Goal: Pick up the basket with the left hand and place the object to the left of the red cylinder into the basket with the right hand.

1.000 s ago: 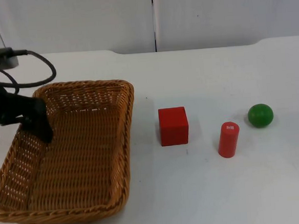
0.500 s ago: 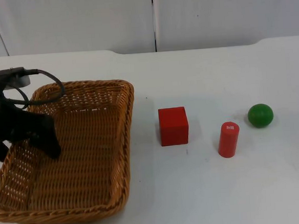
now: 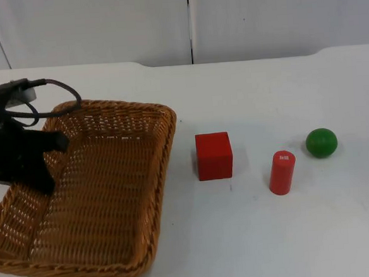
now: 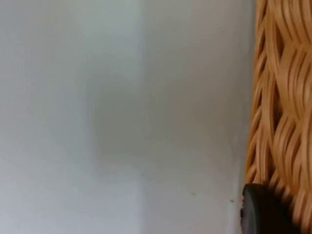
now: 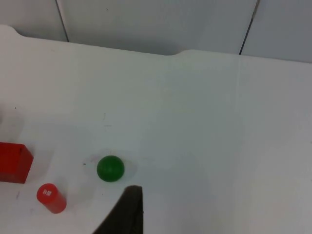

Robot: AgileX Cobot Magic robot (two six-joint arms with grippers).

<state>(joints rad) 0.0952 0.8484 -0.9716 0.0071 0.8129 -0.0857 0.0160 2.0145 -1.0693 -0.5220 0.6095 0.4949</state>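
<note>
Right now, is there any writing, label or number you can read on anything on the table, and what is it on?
Small white mark on the top face of the upright red cylinder: too small to read.
Red cube: no text.
Green ball: no text.
Woven wicker basket, with the left end effector at its left wall: no label.

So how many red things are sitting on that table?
2. A red cube stands right of the wicker basket, and a red cylinder stands upright to the cube's right, near the green ball. Nothing red lies in the basket.
</note>
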